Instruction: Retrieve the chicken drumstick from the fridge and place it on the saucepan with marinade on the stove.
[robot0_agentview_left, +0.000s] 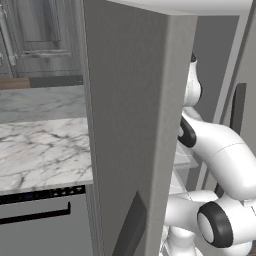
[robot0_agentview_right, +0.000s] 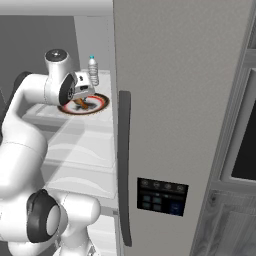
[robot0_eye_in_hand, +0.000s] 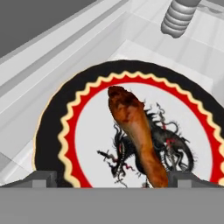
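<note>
Where drumstick (robot0_eye_in_hand: 136, 135) lies on plate (robot0_eye_in_hand: 52, 131), bottle (robot0_eye_in_hand: 178, 17) behind

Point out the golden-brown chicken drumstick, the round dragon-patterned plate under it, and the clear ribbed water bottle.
golden-brown chicken drumstick (robot0_eye_in_hand: 135, 131), hand view, middle of the meat.
round dragon-patterned plate (robot0_eye_in_hand: 50, 131), hand view, black outer rim.
clear ribbed water bottle (robot0_agentview_right: 93, 70), right base view, mid body.

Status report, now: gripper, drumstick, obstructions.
Gripper open, poised over chicken drumstick. Drumstick lying on decorated plate on fridge shelf, not yet gripped. Water bottle stands beyond the plate, apart from it.
</note>
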